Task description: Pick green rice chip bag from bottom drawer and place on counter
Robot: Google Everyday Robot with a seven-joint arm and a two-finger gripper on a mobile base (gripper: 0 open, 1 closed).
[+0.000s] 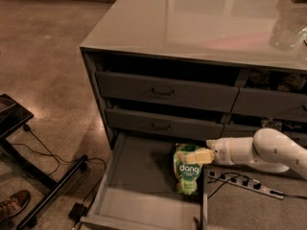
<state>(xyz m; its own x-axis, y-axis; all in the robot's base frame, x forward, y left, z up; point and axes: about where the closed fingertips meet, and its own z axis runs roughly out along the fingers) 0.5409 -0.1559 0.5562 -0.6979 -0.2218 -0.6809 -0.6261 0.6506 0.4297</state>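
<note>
The green rice chip bag (188, 174), light green with white "dang" lettering, lies in the open bottom drawer (136, 190) against its right side. My gripper (197, 156) reaches in low from the right on a white arm (268, 152) and sits at the bag's upper edge, touching or just over it. The glossy grey counter (192, 23) tops the cabinet above.
Two closed grey drawers with dark handles (163, 92) sit above the open one. A power strip (240, 182) lies on the floor to the right of the drawer. A black stand with cables (33, 181) and a shoe (13, 206) are at the left. A clear object (288, 30) stands on the counter's right.
</note>
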